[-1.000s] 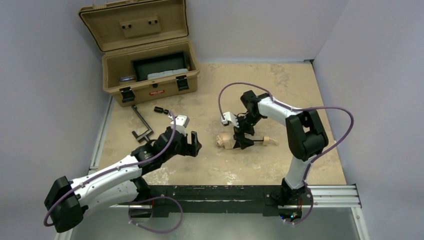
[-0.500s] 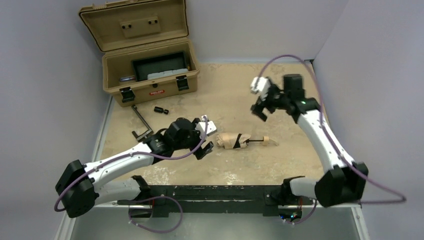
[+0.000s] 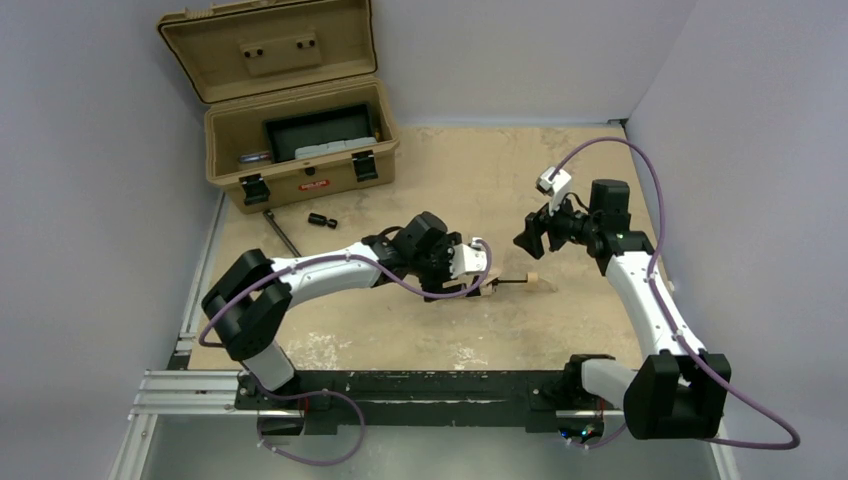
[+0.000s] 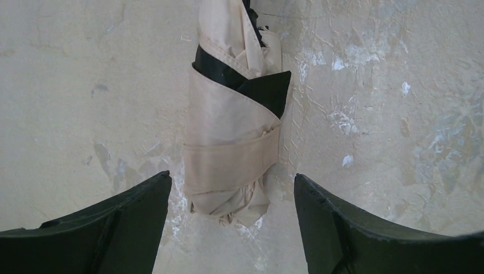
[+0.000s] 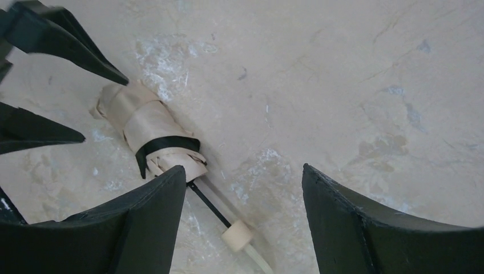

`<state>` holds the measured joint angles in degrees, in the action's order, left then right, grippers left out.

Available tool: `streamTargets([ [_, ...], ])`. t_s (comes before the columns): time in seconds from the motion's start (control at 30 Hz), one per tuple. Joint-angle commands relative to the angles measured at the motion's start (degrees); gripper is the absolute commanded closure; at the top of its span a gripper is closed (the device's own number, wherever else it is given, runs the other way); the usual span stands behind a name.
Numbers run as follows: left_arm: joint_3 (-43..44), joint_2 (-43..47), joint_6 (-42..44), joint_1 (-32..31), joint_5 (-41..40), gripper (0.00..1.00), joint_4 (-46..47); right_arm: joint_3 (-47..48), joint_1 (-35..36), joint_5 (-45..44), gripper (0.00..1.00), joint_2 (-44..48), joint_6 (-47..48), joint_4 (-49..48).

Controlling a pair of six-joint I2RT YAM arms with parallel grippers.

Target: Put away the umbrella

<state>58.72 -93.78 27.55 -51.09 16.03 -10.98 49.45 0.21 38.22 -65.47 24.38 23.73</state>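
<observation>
Umbrella (image 4: 234, 154) lying rolled mid-table. Left gripper (image 4: 231, 178) straddling it, spread, not gripping; right gripper (image 5: 242, 170) hovering right, spread, empty. Far left: bar (image 3: 283, 232) and black cylinder (image 3: 320, 220) lying before open case (image 3: 305, 185) holding black tray (image 3: 320, 128).

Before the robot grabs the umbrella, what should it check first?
1. Umbrella rolled into a tight bundle: ok.
2. Left gripper open, with the bundle's end between its fingers: ok.
3. Left gripper low enough to close on the bundle: cannot tell.
4. Right gripper open, empty and lifted away from the umbrella: ok.
5. Case open and ready: ok.
6. Enough room inside the case for the umbrella: cannot tell, since other things already lie in it.
</observation>
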Motion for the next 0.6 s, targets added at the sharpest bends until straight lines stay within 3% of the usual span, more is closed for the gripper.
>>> streamTargets([
  [0.0, 6.6, -3.2, 7.4, -1.0, 1.0, 0.24, -4.0, 1.2, 0.0, 5.6, 0.29, 0.5, -2.7, -4.4],
  [0.33, 9.5, -10.9, 7.9, -4.9, -9.8, 0.26, -4.8, 1.8, -5.2, 10.0, 0.30, -0.7, -0.7, -2.8],
  [0.57, 10.5, -13.9, 4.8, -5.4, -18.0, 0.33, -4.2, 2.3, -6.1, 10.8, 0.31, -0.6, 0.5, -1.9],
])
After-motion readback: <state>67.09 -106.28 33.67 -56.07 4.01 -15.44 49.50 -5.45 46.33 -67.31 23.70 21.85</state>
